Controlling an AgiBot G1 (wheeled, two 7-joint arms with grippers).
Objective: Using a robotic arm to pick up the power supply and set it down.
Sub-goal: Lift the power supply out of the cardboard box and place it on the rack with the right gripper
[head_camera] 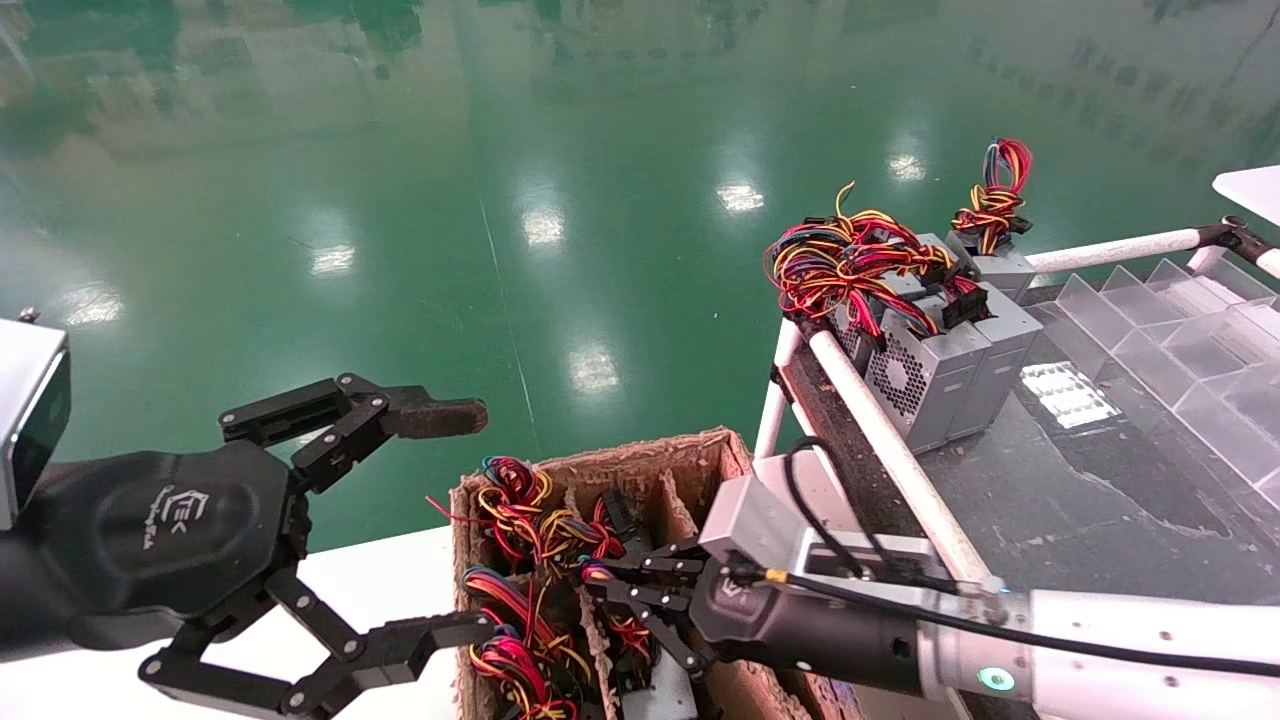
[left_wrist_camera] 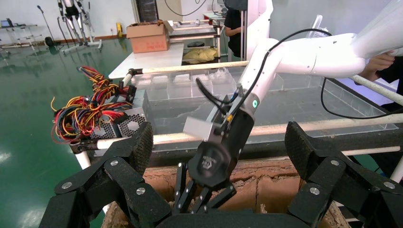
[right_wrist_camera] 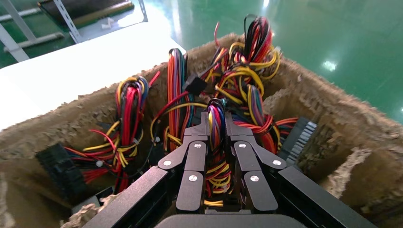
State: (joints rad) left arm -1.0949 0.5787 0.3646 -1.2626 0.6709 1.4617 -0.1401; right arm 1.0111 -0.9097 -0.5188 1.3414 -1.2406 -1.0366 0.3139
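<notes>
My right gripper (head_camera: pixel 600 582) reaches down into a divided cardboard box (head_camera: pixel 640 455). Its fingers are shut on the red, yellow, orange and purple wire bundle (right_wrist_camera: pixel 217 142) of a power supply standing in a box cell. That unit's grey body is mostly hidden under wires and fingers. In the right wrist view the right gripper (right_wrist_camera: pixel 216 118) pinches the bundle between both fingertips. Other wire bundles (right_wrist_camera: pixel 126 118) fill neighbouring cells. My left gripper (head_camera: pixel 450 525) hovers open beside the box's left side, holding nothing. In the left wrist view the left gripper (left_wrist_camera: pixel 219 142) faces the right gripper (left_wrist_camera: pixel 199 199).
Several grey power supplies (head_camera: pixel 940 370) with tangled wires stand on the dark table (head_camera: pixel 1050 500) at the right, behind a white pipe rail (head_camera: pixel 890 440). Clear plastic dividers (head_camera: pixel 1180 330) lie farther right. The box rests on a white surface (head_camera: pixel 400 570). Green floor lies beyond.
</notes>
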